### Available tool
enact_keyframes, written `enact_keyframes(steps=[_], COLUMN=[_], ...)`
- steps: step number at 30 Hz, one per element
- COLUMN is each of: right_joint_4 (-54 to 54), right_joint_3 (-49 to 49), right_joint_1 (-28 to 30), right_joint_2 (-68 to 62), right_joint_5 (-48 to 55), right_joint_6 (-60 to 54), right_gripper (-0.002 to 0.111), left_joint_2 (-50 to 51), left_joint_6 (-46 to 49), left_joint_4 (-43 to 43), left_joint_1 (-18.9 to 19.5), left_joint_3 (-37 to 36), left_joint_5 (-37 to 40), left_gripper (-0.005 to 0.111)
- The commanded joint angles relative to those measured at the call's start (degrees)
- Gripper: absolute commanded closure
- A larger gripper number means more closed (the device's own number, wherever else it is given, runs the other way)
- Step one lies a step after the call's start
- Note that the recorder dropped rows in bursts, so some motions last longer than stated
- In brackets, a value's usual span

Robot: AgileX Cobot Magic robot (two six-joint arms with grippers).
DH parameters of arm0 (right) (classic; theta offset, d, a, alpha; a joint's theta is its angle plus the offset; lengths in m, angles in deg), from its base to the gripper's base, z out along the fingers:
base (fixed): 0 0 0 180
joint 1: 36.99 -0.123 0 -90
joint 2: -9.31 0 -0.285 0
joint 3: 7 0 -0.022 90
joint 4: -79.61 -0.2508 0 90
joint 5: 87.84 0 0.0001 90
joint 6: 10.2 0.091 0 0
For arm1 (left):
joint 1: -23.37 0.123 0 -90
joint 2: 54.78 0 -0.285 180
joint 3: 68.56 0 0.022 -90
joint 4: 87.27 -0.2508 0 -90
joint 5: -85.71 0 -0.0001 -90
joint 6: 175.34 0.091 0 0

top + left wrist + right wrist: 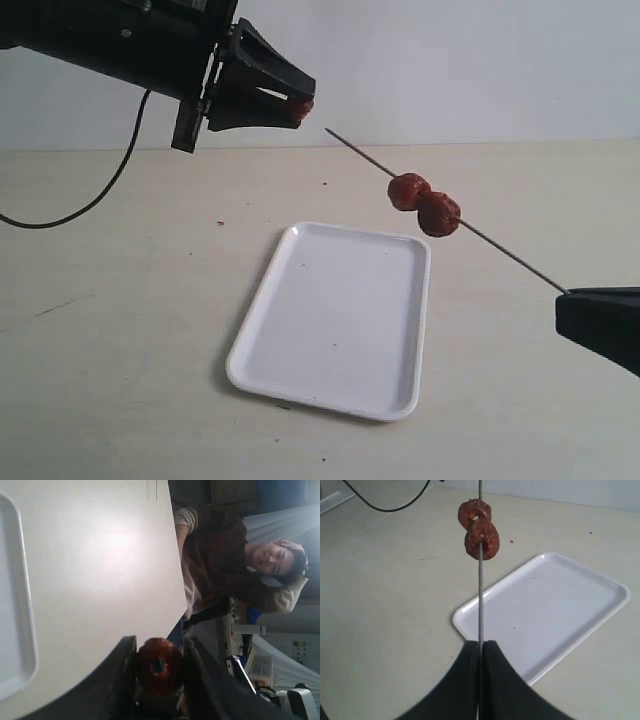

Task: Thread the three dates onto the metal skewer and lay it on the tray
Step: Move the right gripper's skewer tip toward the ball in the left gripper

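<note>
1. Right gripper [480,649]: pressed tight on the back end of the metal skewer [480,600]. Held by the very end, most likely to keep the rest of the rod free for dates.
2. Skewer up in the air, tilted, with the sharp tip pointing at the left gripper [298,105]. Aimed that way to meet the last date head on.
3. On the rod: first date [408,190] and second date [438,213], touching each other, about halfway along, in the air near the tray [335,330]. Pushed well down from the tip, probably to leave room for one more.
4. Left gripper: partly closed, pinching the third date [159,664] between its two fingers. Turned with the date's hole facing out, likely for an easy poke through the middle.
5. Tip and third date: near, but not touching yet.
6. Tray flat on the table [120,330], with nothing on it. Placed close below, ready for the full skewer.
7. Next, at a guess: a slow, straight push. Otherwise a miss or a dropped date.
</note>
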Motion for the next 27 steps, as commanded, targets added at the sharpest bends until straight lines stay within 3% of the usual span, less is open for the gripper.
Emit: enact_keyframes(steps=[1,15,27], right_joint_4=[-1.1,-1.3,-11.6], right_joint_3=[0.1,0.1,0.2], right_joint_1=[0.2,0.2,0.2], right_joint_2=[0.0,-2.5,-8.7], right_joint_5=[0.5,-4.3,-1.7], right_joint_6=[-1.2,-2.6,-14.5], right_gripper=[0.108,0.108,0.108], left_joint_2=[-0.1,-0.1,-0.1], left_joint_6=[0.0,-0.3,-0.3], left_joint_4=[1.1,2.2,2.4], left_joint_1=[0.2,0.0,0.0], left_joint_3=[-0.2,-0.2,-0.2], left_joint_5=[0.0,0.0,0.0], left_gripper=[0.075,0.075,0.075])
